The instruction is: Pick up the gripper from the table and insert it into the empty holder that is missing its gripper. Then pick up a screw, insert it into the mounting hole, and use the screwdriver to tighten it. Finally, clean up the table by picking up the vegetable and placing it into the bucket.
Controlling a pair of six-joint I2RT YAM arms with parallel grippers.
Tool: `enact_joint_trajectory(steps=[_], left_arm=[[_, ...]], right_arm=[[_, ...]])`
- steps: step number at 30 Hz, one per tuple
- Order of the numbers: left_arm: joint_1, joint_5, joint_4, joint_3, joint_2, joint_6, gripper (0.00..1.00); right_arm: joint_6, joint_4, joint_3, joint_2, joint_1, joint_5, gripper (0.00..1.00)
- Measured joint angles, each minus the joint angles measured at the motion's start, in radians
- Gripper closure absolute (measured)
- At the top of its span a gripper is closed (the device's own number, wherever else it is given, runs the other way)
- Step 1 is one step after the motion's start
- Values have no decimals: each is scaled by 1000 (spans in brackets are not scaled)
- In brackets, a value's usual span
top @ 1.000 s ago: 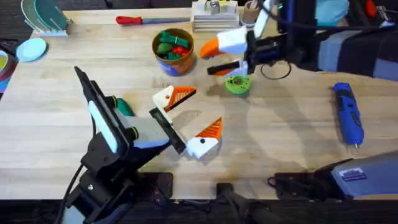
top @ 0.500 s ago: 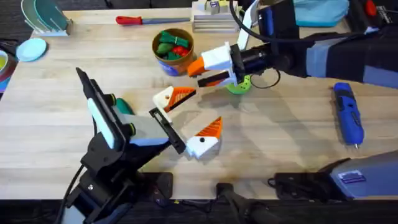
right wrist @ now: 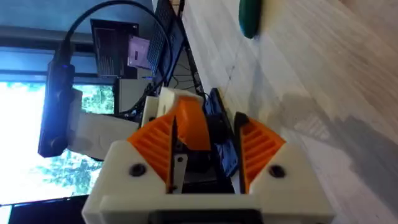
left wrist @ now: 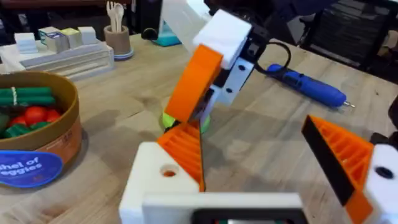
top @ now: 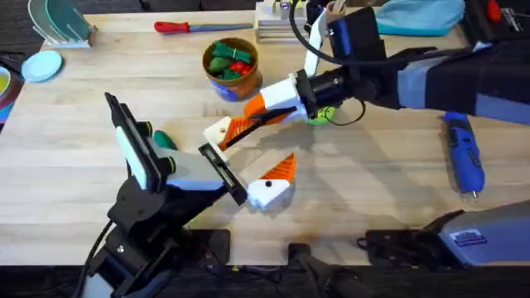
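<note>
My left gripper (top: 269, 145) stands open. Its far finger is the white holder (top: 218, 132) (left wrist: 152, 180), which has a mounting hole (left wrist: 168, 171) and carries the orange gripper (top: 242, 127) (left wrist: 186, 149). My right gripper (top: 255, 113) (right wrist: 208, 134) straddles that orange gripper (right wrist: 189, 127), open; the piece lies against one pad with a gap to the other. The dark-green vegetable (top: 164, 141) (right wrist: 250, 15) lies beside the left arm. The orange-brown bucket (top: 230, 68) (left wrist: 37, 137) holds toy vegetables. The blue screwdriver (top: 464, 153) (left wrist: 305, 87) lies at the right. The screw is out of view.
A green ring (top: 319, 114) lies under the right wrist. A red-handled screwdriver (top: 186, 26) and white trays (top: 286, 25) sit along the far edge. A blue dish (top: 41, 64) is at the far left. There is bare wood between the left gripper and the blue screwdriver.
The right arm has come down and to the left, from beside the green ring to the left arm's far finger. The left arm has barely moved.
</note>
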Motion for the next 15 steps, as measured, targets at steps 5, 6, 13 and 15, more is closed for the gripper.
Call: enact_joint_trajectory(steps=[5,6,13,15], left_arm=[[0,0,0,0,0,0,8],[0,0,0,0,0,0,8],[0,-13,-1,0,0,-4,8],[0,-19,-2,0,0,-7,8]], right_arm=[[0,0,0,0,0,0,621],[0,0,0,0,0,0,635],[0,0,0,0,0,-1,752],[0,2,0,0,0,-4,816]])
